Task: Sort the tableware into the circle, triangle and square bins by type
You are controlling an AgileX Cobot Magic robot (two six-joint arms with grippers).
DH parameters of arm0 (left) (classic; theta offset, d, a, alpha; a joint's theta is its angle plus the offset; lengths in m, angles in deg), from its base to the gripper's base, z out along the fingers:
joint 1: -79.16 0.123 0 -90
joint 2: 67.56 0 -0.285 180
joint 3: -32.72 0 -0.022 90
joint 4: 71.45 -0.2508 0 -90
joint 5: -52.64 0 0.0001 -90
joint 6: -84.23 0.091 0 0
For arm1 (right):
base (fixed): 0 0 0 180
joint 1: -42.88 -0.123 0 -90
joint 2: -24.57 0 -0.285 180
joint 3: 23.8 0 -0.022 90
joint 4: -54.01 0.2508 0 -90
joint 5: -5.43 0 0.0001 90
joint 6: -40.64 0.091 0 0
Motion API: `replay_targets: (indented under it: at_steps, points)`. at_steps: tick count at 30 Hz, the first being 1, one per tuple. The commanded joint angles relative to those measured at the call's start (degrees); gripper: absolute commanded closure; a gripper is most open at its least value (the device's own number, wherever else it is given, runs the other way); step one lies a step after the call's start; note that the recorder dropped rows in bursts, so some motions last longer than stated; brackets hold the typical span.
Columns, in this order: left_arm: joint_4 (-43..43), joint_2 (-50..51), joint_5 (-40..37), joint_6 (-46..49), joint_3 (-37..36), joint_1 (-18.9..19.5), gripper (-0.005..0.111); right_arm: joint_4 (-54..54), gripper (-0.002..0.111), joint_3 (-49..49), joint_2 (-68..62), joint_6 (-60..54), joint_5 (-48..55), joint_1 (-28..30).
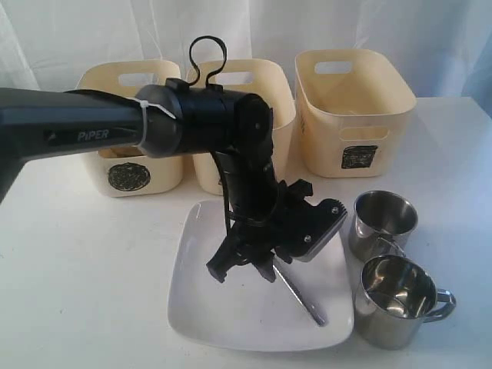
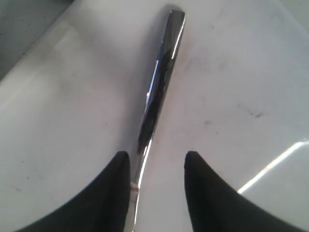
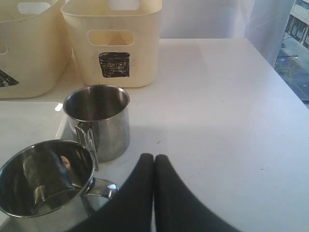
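Hanging over the large white square plate (image 1: 231, 315), how do the jaws of the left gripper (image 2: 157, 155) stand? – asks the first speaker.

Apart, answers the second. A steel utensil (image 2: 161, 77) lies flat on the plate between the two fingers, closer to one of them. Which kind of utensil it is, one cannot tell.

And the right gripper (image 3: 154, 157)?

Its jaws are pressed together and hold nothing. It is above the table (image 3: 217, 121), near two steel mugs (image 3: 99, 121) that stand just beside the plate. Behind the mugs stands the bin with the square mark (image 3: 113, 43).
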Motion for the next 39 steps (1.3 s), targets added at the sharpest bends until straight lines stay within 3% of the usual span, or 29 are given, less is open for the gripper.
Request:
replay_targets:
  at_steps: [1, 17, 20, 25, 39]
  points:
    - [1.16, 0.71, -0.46, 0.05, -0.22, -0.25, 0.064, 0.00, 0.108, 0.30, 0.32, -0.21, -0.79, -0.05]
    - [1.91, 3.68, 2.66, 1.48, -0.22, -0.25, 0.065, 0.00, 0.108, 0.30, 0.32, -0.21, -0.79, -0.05]
    - [2.35, 4.06, 2.54, 1.06, -0.22, -0.25, 0.075, 0.00, 0.108, 0.30, 0.32, -0.21, -0.79, -0.05]
    - [2.81, 4.06, 2.43, -2.54, -0.22, -0.25, 0.106, 0.00, 0.108, 0.30, 0.32, -0.21, -0.79, -0.05]
    - [2.17, 0.49, 2.43, -7.97, -0.22, -0.25, 0.107, 0.00, 0.108, 0.30, 0.32, -0.21, -0.79, -0.05]
